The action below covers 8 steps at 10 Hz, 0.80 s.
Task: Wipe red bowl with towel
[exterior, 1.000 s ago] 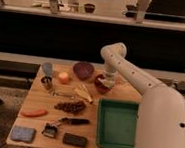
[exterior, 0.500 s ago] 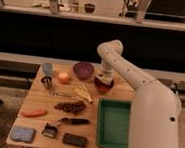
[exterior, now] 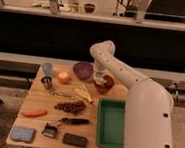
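Item: red bowl (exterior: 105,83), right rear of the counter (exterior: 42,108), beside the purple bowl (exterior: 82,69). Your claw (exterior: 100,79) had shifted leftward across the bowl within the last second, towel (exterior: 101,80) apparently beneath it; whether it gripped, I cannot tell. Judgement: wiping stroke under way, not finished.

The table (exterior: 35,117) carries two bowls, one purple bowl (exterior: 82,69) and one red bowl (exterior: 105,83) under the gripper (exterior: 99,80), plus one green tray (exterior: 111,123), one carrot (exterior: 33,113), one banana (exterior: 83,93) and one blue sponge (exterior: 22,133).
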Tool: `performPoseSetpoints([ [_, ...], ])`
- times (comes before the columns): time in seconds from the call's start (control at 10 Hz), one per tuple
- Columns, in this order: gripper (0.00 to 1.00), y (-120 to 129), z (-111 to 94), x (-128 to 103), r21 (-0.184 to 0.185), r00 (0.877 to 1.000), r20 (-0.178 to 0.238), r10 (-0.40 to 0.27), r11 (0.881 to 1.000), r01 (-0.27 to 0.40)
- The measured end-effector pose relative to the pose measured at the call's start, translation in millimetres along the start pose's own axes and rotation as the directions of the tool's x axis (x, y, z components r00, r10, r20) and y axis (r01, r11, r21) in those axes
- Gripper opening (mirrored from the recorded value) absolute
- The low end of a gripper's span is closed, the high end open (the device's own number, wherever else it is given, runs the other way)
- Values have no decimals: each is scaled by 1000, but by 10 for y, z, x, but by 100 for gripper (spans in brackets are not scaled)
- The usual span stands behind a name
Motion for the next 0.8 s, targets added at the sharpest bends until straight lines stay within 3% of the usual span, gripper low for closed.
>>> performPoseSetpoints([
  [0.2,0,108,27,36,-6,1000,-7,-10,1000,10],
  [0.4,0,126,-17,84,22,1000,12,3,1000,-4],
  [0.8,0,49,-293,202,166,993,108,45,984,-62],
])
